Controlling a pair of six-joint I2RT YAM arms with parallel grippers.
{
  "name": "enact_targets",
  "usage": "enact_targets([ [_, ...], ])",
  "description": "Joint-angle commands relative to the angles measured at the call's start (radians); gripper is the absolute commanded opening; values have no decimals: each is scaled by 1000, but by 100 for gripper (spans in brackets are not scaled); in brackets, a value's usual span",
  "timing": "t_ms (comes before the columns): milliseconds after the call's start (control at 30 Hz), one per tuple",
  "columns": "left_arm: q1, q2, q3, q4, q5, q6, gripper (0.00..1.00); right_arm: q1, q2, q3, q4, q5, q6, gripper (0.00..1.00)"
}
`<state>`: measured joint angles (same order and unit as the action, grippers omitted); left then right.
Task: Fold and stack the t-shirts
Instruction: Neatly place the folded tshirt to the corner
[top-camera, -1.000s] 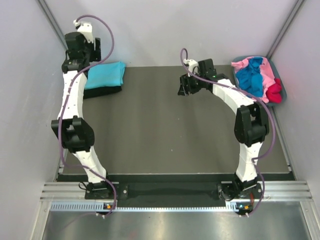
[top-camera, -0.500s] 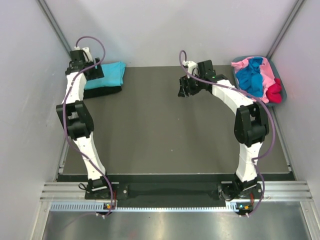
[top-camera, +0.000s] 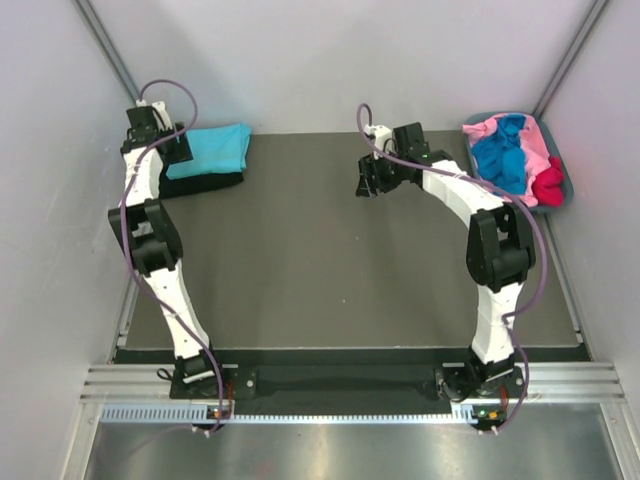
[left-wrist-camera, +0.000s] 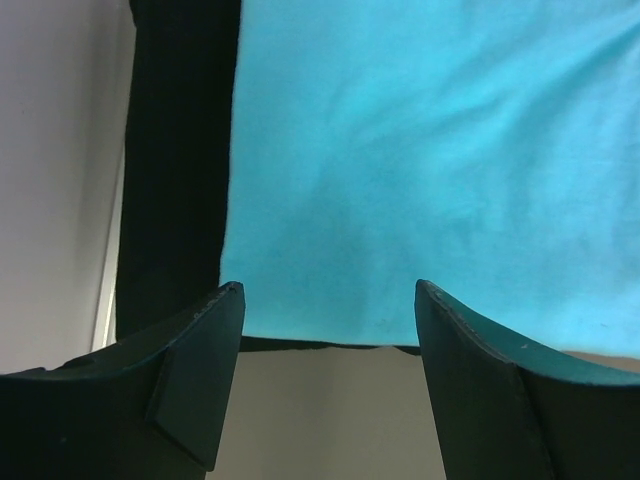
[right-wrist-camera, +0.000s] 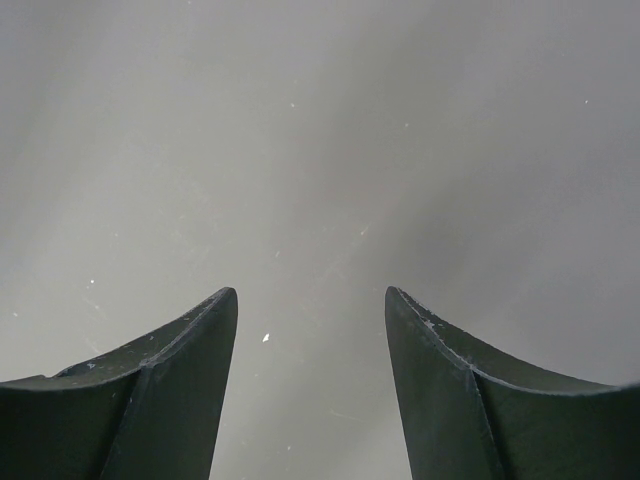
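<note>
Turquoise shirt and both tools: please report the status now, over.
Left tool open, empty, over edge of turquoise shirt. Right tool open, empty, above mat. Shirt folded, lying on black shirt. Nothing in the way.

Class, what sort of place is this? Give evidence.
Probably a robot lab test cell: the left arm and right arm are bolted to a metal rail at a dark table boxed in by plain walls.

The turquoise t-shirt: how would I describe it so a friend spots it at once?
Go to the far left corner of the dark grey table mat. There a folded light turquoise cloth t-shirt lies on a folded black cloth t-shirt. It is the only turquoise thing.
</note>
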<state>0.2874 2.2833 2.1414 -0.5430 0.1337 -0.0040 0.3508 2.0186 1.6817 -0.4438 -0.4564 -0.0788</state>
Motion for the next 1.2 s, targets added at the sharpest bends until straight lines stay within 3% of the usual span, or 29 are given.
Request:
enact_targets([
  [0, 44, 21, 61, 29, -5, 15, 73, 14, 3, 13, 10, -2, -16, 61],
  [800, 122, 159, 141, 35, 98, 19, 67, 50, -17, -20, -29, 35, -62, 62],
  [900, 121, 168, 144, 38, 106, 19, 64, 66, -18, -19, -32, 41, -70, 62],
  [1167, 121, 159, 137, 38, 121, 13, 40, 80, 2, 1, -33, 41, -72, 62],
])
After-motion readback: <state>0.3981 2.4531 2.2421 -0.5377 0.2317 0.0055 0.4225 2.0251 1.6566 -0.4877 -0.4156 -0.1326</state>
